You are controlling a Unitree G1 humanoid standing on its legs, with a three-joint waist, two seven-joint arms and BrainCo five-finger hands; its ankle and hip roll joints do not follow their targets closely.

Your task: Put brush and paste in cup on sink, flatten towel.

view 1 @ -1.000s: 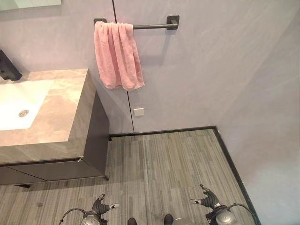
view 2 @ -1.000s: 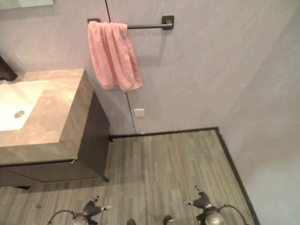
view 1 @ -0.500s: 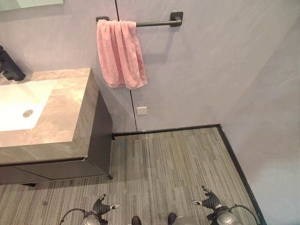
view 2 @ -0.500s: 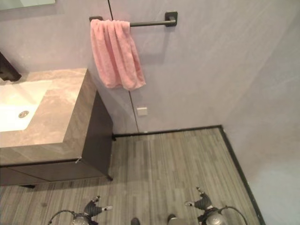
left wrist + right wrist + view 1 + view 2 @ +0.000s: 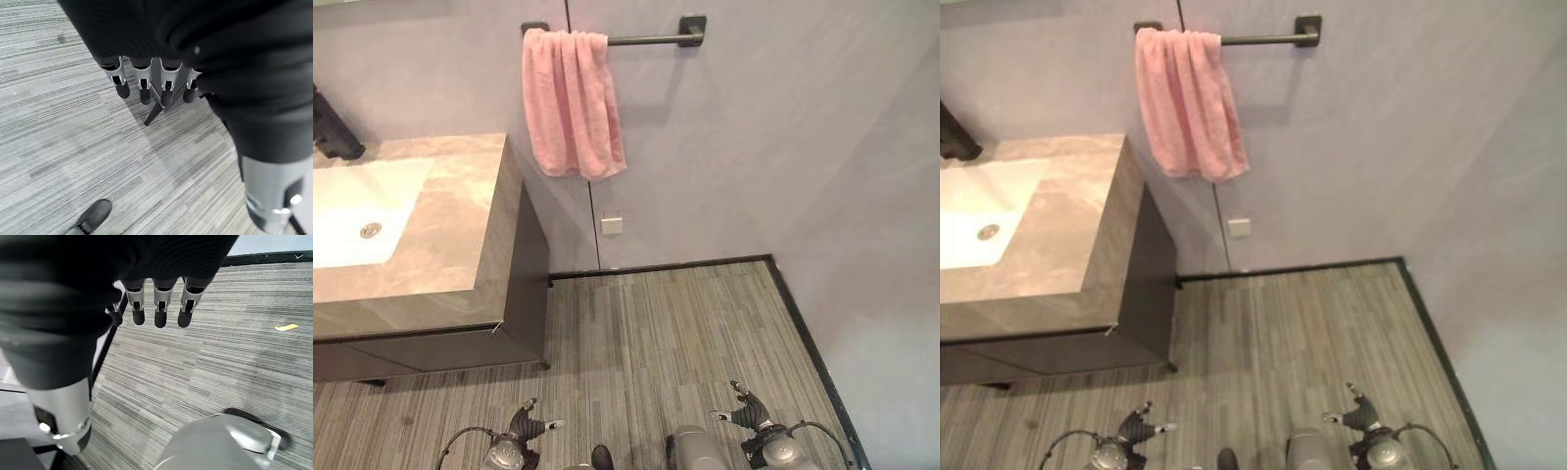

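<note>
Open striped floor [image 5: 685,323] is seen ahead of both hands, with nothing standing on it up to the wall [image 5: 754,147]. The left hand [image 5: 530,427] and right hand [image 5: 744,415] are held low with fingers relaxed and empty. Forward and to the left of the left hand, the way is blocked by the sink cabinet [image 5: 524,284]. High on the wall ahead, a pink towel [image 5: 573,103] is hung bunched on a bar [image 5: 651,39].

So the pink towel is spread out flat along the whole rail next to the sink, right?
Not quite. The pink towel is next to the sink, but it hangs bunched at the left end of the rail, leaving the rest bare, as the left eye view shows.
</note>
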